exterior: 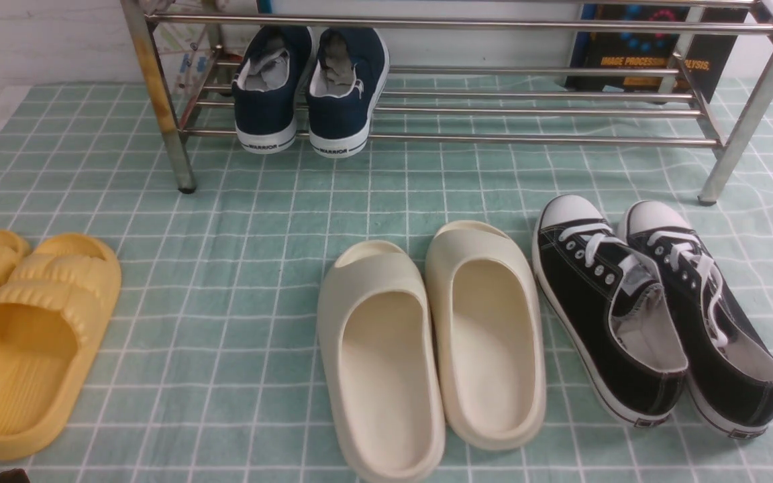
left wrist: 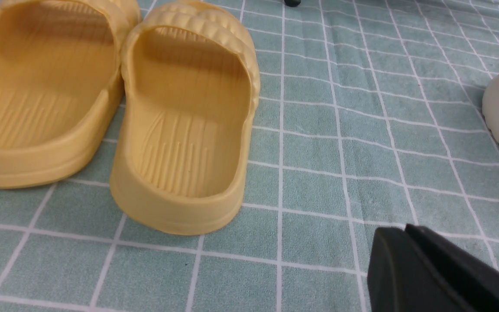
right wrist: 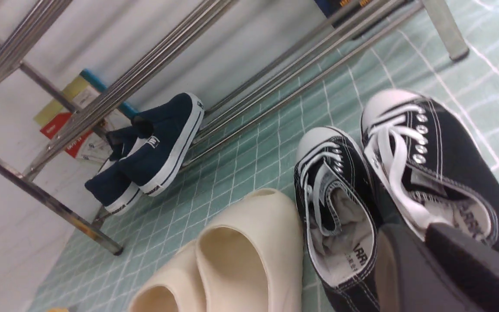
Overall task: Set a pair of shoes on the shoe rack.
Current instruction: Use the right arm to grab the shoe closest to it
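The black canvas sneakers with white laces (exterior: 611,322) sit right of cream rubber slides (exterior: 386,322); left claw (left wrist: 396,232) closed, right claw (right wrist: 412,229) narrowly parted.

A pale green cloth (exterior: 239,322) with a grid of white lines covers the surface, rippled into loose creases toward the far right. Behind it stands a white wall (exterior: 37,40), its left part slightly grey. Against the far side, at the right, a dark book (exterior: 655,60) shows orange lettering that reads "IMAGE PROCESSING" and "ANALYSIS", with rings of blue and red dots above. At the far left are red, yellow-green and white printed items (right wrist: 65,130) beside a blue upright edge (right wrist: 124,106). Soft, pale light falls over the cloth.
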`<action>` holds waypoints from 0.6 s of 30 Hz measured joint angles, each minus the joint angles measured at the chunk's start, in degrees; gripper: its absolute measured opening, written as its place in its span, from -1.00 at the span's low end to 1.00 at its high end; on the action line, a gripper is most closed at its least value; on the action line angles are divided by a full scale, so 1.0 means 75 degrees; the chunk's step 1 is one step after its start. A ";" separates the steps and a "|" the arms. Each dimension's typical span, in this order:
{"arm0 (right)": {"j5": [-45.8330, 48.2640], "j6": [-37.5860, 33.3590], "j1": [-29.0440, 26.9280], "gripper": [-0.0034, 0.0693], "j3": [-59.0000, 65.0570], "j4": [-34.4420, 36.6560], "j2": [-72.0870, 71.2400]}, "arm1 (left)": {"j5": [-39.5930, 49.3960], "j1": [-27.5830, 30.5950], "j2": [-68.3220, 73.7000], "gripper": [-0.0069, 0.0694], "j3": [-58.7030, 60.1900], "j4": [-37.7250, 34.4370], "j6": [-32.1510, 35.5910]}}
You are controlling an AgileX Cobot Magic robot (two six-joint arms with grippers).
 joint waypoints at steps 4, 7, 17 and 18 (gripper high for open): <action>0.1223 -0.0592 0.0000 -0.92 -0.1561 -0.0989 0.1246 | 0.0000 0.0000 0.0000 -0.74 0.0000 0.0000 0.0000; 0.2827 -0.0986 0.0000 -0.92 -0.3306 -0.2221 0.2944 | 0.0000 0.0000 0.0000 -0.73 0.0000 0.0000 0.0000; 0.4970 -0.1682 0.1581 -0.87 -0.5717 -0.3947 0.6684 | 0.0000 0.0000 0.0000 -0.71 0.0000 0.0000 0.0000; 0.5088 -0.1710 0.2028 -0.84 -0.5844 -0.4174 0.6987 | 0.0000 0.0000 0.0000 -0.70 0.0000 0.0000 0.0000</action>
